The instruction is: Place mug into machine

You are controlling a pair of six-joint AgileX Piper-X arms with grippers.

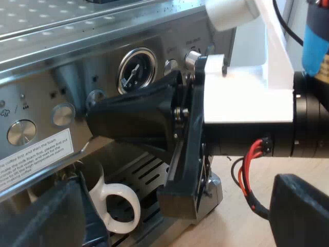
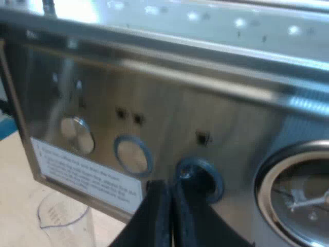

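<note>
1. Mug (image 1: 105,198): white and upright on the tray (image 1: 149,172), under the machine's (image 1: 46,67) front panel, with the handle turned outward. The rim and upper body are hidden by the panel's lower edge and the label (image 1: 36,164). One side is hidden behind a left finger (image 1: 43,218).
2. Left gripper (image 1: 177,206): spread wide, holding nothing. One finger sits close in front of the mug's body; I cannot tell whether it touches. The other finger is over the desk (image 1: 231,226), past the tray's outer corner and well apart from the mug.
3. Right gripper (image 2: 172,188): fingers pressed together with nothing between them. The tips are at the blue-ringed button (image 2: 200,180), which lies between a plain round button (image 2: 131,154) and the gauge (image 2: 298,195). I cannot tell whether the tips touch the button.
4. In the left wrist view the right gripper lies across the panel. It covers the gauge's lower rim and whatever is above the tray behind it.
5. Glass (image 2: 61,218): clear, standing on the desk near the machine's corner, below the label. Its base is cut off.
6. Room: slotted tray surface lies open beside the mug's handle, out to the tray's corner. Bare desk runs beyond that corner. The panel edge sits low over the mug, so the space above it is tight.
</note>
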